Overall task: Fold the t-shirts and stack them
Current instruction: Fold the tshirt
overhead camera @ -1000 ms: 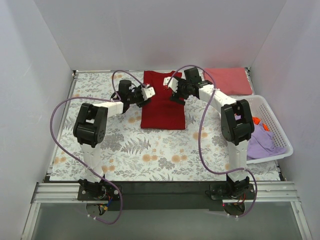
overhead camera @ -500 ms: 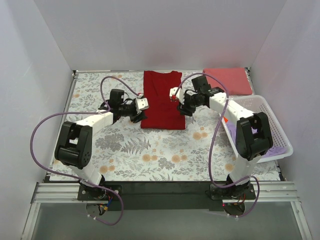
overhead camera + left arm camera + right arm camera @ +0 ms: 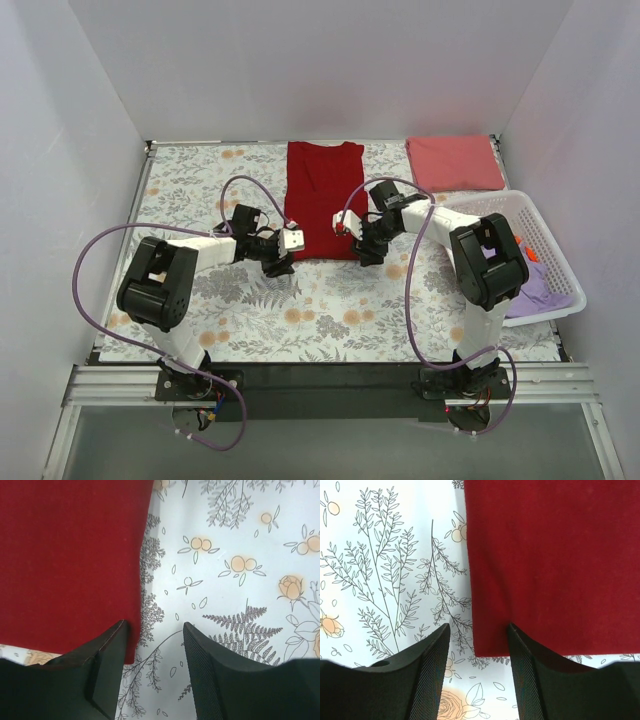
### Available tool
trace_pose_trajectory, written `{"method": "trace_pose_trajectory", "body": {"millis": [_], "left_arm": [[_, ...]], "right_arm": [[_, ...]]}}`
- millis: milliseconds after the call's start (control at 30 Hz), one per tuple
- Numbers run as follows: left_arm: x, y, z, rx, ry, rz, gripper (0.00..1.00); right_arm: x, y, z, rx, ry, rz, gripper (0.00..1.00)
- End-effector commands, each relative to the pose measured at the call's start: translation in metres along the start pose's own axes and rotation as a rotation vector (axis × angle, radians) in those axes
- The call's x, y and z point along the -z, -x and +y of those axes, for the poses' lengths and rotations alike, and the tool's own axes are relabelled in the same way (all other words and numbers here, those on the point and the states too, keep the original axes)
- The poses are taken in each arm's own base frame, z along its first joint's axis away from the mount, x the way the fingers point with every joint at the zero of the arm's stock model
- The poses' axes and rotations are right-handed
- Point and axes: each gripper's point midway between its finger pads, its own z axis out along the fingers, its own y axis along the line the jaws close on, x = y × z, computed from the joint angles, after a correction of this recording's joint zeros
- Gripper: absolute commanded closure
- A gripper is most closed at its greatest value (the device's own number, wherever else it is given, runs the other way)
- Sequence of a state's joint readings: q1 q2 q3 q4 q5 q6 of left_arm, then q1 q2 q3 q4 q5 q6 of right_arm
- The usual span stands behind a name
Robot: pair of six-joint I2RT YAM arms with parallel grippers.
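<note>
I count four shirts in the top view. One crimson shirt (image 3: 323,200) lies flat as a long rectangle in the middle of the floral cloth (image 3: 330,300). One pink shirt (image 3: 455,162) sits folded at the far right corner. One lavender shirt (image 3: 530,290) lies bunched in the single white basket (image 3: 553,240) at the right, with a bit of orange shirt (image 3: 516,243) showing beside it.

Both of my arms reach to the near edge of the crimson shirt, one gripper per corner. The left gripper (image 3: 281,264) is at the near left corner. Its jaws are apart, with one finger (image 3: 107,655) over the red corner and the other over the cloth. The right gripper (image 3: 368,252) is at the near right corner, also spread, and the shirt's corner lies in the gap between its two fingers (image 3: 530,670). Neither holds anything. I cannot tell whether the fingertips touch the fabric.
</note>
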State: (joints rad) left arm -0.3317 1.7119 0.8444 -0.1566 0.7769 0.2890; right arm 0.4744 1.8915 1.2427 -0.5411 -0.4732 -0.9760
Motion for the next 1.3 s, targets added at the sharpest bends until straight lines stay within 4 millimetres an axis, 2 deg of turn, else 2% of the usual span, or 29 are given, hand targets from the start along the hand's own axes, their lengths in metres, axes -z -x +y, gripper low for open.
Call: {"method": "trace_pose_trajectory", "body": {"millis": [0, 100, 167, 300, 400, 533, 700, 733, 800, 833, 867, 933, 1033, 1067, 1133, 1167, 1200, 1267], "left_arm": [[-0.004, -0.012, -0.004, -0.025, -0.005, 0.033, 0.54], [-0.006, -0.018, -0.004, -0.030, -0.006, 0.052, 0.58], [-0.005, -0.019, -0.005, -0.032, -0.005, 0.054, 0.62], [-0.003, -0.017, 0.001, -0.036, 0.031, 0.059, 0.60], [0.002, -0.013, 0.021, -0.069, 0.122, 0.070, 0.57], [0.005, -0.008, 0.035, -0.110, 0.166, 0.067, 0.57], [0.000, -0.010, 0.034, -0.128, 0.140, 0.069, 0.59], [-0.001, -0.014, 0.032, -0.142, 0.130, 0.079, 0.66], [-0.001, -0.020, 0.025, -0.147, 0.103, 0.098, 0.79], [0.000, -0.019, 0.023, -0.163, 0.095, 0.097, 0.91], [0.004, -0.015, 0.018, -0.167, 0.086, 0.089, 0.99], [0.009, -0.008, 0.009, -0.158, 0.061, 0.084, 1.00], [0.020, 0.017, -0.006, -0.170, 0.024, 0.040, 1.00], [0.023, 0.019, -0.022, -0.147, -0.024, 0.036, 1.00], [0.035, 0.033, -0.036, -0.162, -0.052, 0.016, 1.00], [0.041, 0.031, -0.054, -0.120, -0.105, 0.032, 1.00], [0.049, 0.043, -0.064, -0.128, -0.127, 0.001, 1.00], [0.064, 0.049, -0.088, -0.060, -0.205, 0.012, 1.00]], "right_arm": [[-0.008, -0.007, 0.002, 0.028, -0.001, 0.020, 0.44], [-0.013, -0.015, 0.005, 0.033, -0.003, 0.043, 0.44], [-0.015, -0.017, 0.003, 0.035, -0.013, 0.047, 0.48], [-0.016, -0.023, -0.002, 0.037, -0.039, 0.071, 0.60], [-0.014, -0.022, -0.004, 0.046, -0.054, 0.074, 0.73], [-0.013, -0.020, -0.006, 0.052, -0.059, 0.071, 0.97], [-0.010, -0.014, -0.008, 0.053, -0.065, 0.055, 0.99], [-0.009, -0.012, -0.008, 0.052, -0.066, 0.051, 0.99], [-0.006, -0.008, -0.008, 0.048, -0.064, 0.042, 0.99], [-0.004, -0.004, -0.007, 0.050, -0.061, 0.035, 0.99], [0.003, 0.001, -0.004, 0.056, -0.052, 0.023, 0.99], [0.010, 0.006, 0.004, 0.051, -0.030, 0.010, 0.99], [0.026, 0.018, 0.023, 0.048, -0.003, -0.022, 0.99], [0.034, 0.024, 0.034, 0.048, -0.001, -0.042, 0.99], [0.042, 0.027, 0.048, 0.042, 0.010, -0.052, 0.99], [0.052, 0.032, 0.061, 0.040, 0.015, -0.069, 0.99], [0.054, 0.030, 0.074, 0.032, 0.039, -0.065, 0.99], [0.062, 0.031, 0.098, -0.002, 0.080, -0.071, 0.99]]}}
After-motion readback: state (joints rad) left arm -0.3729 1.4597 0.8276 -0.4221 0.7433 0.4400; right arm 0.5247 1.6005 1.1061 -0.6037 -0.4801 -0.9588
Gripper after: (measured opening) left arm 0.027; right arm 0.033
